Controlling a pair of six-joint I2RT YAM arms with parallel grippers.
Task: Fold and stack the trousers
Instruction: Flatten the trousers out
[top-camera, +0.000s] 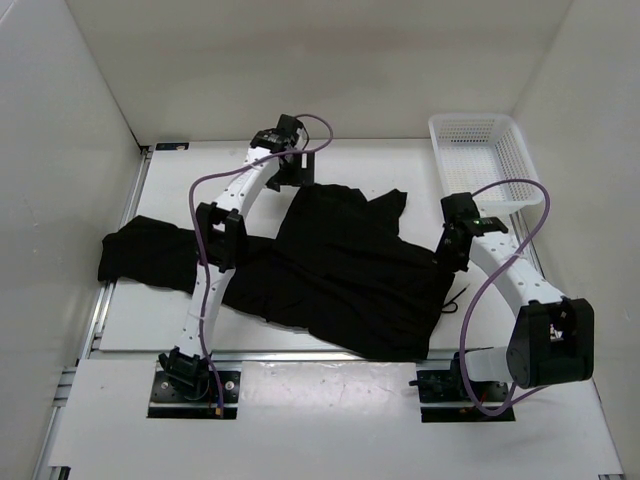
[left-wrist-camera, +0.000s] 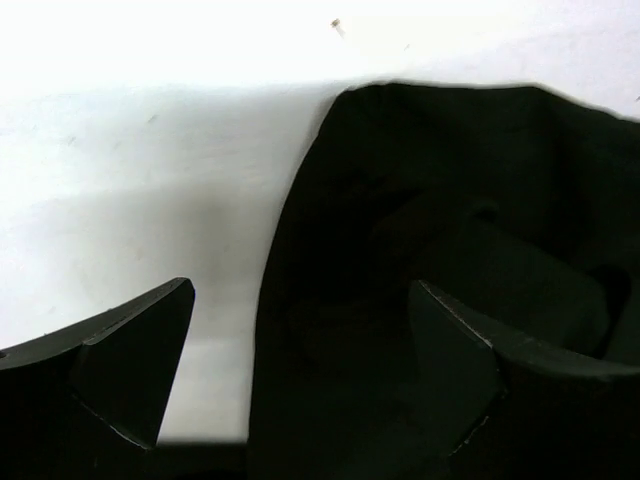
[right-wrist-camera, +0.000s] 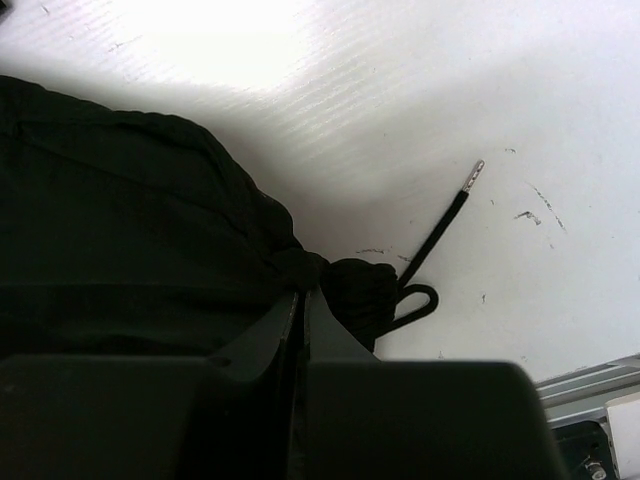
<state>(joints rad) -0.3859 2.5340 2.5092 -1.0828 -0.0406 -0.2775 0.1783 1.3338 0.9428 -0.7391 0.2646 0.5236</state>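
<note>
- Top view: I see the trousers (top-camera: 340, 270) crumpled mid-table, one leg trailing left. The left gripper (top-camera: 293, 168) is at their far edge, the right gripper (top-camera: 450, 258) at their right edge.
- Left wrist: released, fingers (left-wrist-camera: 130, 360) wide apart over the cloth edge.
- Right wrist: clenched on bunched trouser cloth, drawstring (right-wrist-camera: 440, 235) just beside.
</note>
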